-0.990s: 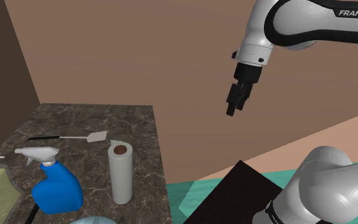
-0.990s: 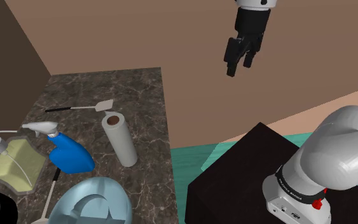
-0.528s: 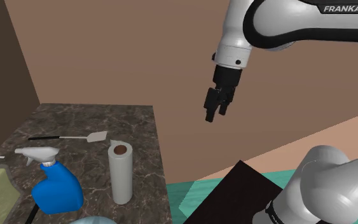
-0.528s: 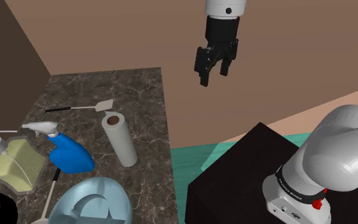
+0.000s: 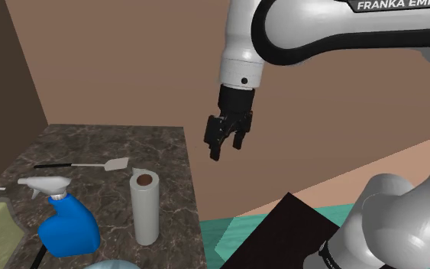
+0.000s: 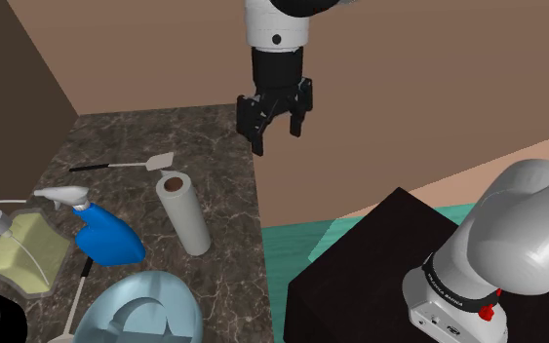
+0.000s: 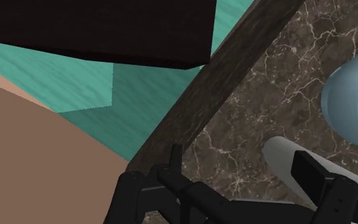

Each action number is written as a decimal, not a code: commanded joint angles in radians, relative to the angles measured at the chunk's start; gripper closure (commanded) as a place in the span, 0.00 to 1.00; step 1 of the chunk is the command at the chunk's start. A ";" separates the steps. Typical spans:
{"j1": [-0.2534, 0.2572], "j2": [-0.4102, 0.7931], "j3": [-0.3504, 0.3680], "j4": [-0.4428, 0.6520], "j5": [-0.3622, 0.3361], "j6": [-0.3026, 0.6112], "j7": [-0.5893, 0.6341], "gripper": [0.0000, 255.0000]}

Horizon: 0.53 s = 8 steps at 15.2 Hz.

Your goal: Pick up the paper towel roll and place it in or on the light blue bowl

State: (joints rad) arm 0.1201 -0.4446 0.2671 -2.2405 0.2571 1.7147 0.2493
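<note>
Pincer (image 5: 225, 150) released — empty, over the counter (image 5: 140, 141) edge, clear of the paper towel roll (image 5: 144, 212).

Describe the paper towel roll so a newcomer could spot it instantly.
Start at the dark marbled countertop in the shoulder view's left half. Close to its right-hand edge, beside the blue spray bottle, stands the paper towel roll. It is the only upright pale cylinder, a brown core showing on top.
</note>
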 commanded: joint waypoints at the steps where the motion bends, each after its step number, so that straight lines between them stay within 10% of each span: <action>1: 0.009 0.055 0.034 0.045 0.006 0.013 0.046 0.00; 8: 0.042 0.281 0.153 0.233 -0.022 0.060 0.219 0.00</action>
State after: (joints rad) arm 0.1580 -0.1996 0.4054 -2.0399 0.2436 1.7708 0.4430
